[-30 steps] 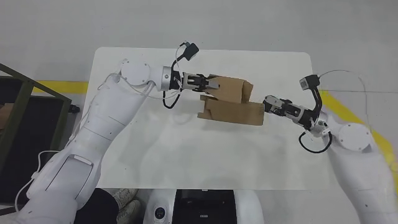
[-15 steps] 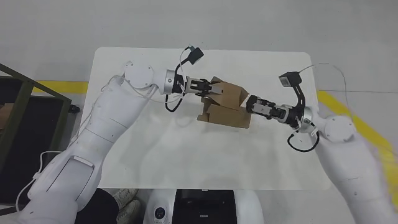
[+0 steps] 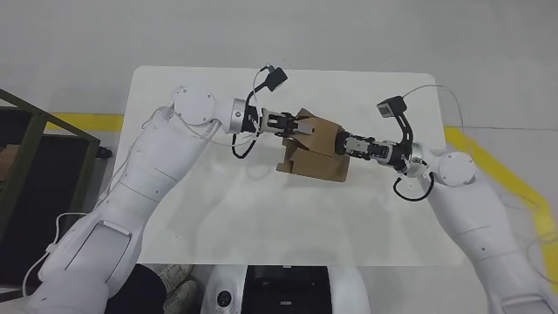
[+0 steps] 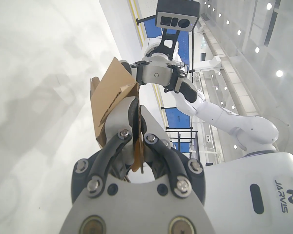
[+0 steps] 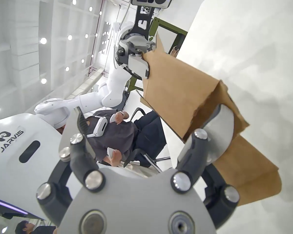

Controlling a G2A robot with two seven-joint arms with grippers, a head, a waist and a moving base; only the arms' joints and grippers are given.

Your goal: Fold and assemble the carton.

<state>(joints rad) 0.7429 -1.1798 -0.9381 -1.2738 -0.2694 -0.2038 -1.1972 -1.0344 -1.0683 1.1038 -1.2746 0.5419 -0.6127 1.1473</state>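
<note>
From above, the carton point(image 3: 316, 146) lies part-folded in the middle of the table point(image 3: 261, 218), between my grippers: my left gripper point(image 3: 301, 125) at its far left corner, my right gripper point(image 3: 343, 144) at its right end

At my left wrist, my fingers point(image 4: 114, 120) are pinched tight on a thin cardboard flap

At my right wrist, my fingers spread wide, one pad point(image 5: 222, 125) tucked inside the carton's open end, the other point(image 5: 75, 120) out in the air

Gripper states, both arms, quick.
Left gripper: shut on an edge of the carton.
Right gripper: open, one finger tucked inside the carton.
</note>
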